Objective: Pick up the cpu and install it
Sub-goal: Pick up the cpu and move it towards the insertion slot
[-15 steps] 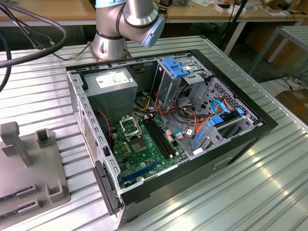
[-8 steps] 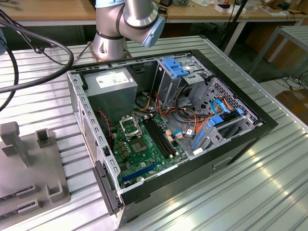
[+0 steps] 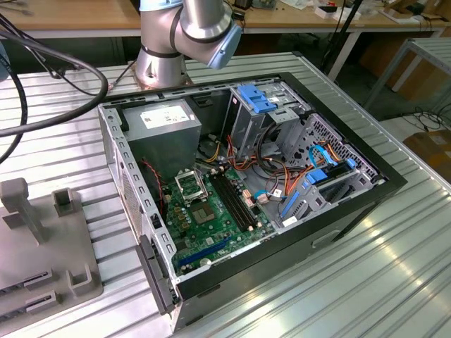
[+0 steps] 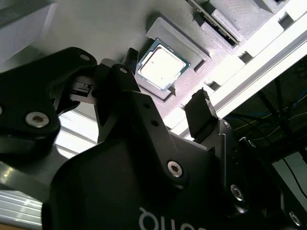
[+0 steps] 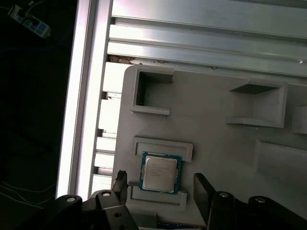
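Pickup not yet made: hand (image 5: 160, 179) wide over the cpu (image 5: 160, 173)
We see the cpu flat in a recess of the grey tray (image 5: 220, 143) on the counter (image 5: 201, 45), the hand straddling it (not touching it).

Exterior view: high, oblique, mid-distance; looks down into case (image 3: 338, 225). Arm base (image 3: 158, 60) at case's 11 o'clock, tray (image 3: 28, 260) at its 8 o'clock. Both wrist views: close behind gripper (image 5: 159, 178) (image 4: 166, 74), face down onto tray; share cpu (image 5: 160, 173) (image 4: 162, 65), from differing angles.
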### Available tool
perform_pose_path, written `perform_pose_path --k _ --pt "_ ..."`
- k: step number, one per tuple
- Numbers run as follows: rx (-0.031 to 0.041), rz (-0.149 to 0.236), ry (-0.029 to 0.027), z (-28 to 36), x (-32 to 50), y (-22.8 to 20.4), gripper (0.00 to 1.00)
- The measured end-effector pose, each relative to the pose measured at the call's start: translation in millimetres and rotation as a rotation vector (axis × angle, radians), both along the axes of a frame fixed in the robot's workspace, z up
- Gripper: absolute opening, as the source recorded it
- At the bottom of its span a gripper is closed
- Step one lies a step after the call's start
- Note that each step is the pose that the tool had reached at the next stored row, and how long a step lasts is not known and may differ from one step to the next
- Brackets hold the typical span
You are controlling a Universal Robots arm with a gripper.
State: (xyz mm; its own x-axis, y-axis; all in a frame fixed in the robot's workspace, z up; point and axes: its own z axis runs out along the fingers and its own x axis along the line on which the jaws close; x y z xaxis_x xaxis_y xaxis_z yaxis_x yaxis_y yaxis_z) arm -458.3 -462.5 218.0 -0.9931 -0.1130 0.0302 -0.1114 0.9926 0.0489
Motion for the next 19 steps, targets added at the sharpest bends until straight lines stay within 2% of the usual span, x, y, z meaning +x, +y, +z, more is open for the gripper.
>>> perform_pose_path --k 6,12,15,19 --pt "0.0008 0.000 -0.0004 -0.9 0.0 0.0 0.67" --pt "0.0006 0.000 0.0000 -12.7 0.0 -0.1 0.67" --pt "0.0007 -0.021 0.0014 -22.5 0.0 1.6 0.67" --pt "0.0006 -0.033 0.0017 -24.0 0.0 2.7 0.67"
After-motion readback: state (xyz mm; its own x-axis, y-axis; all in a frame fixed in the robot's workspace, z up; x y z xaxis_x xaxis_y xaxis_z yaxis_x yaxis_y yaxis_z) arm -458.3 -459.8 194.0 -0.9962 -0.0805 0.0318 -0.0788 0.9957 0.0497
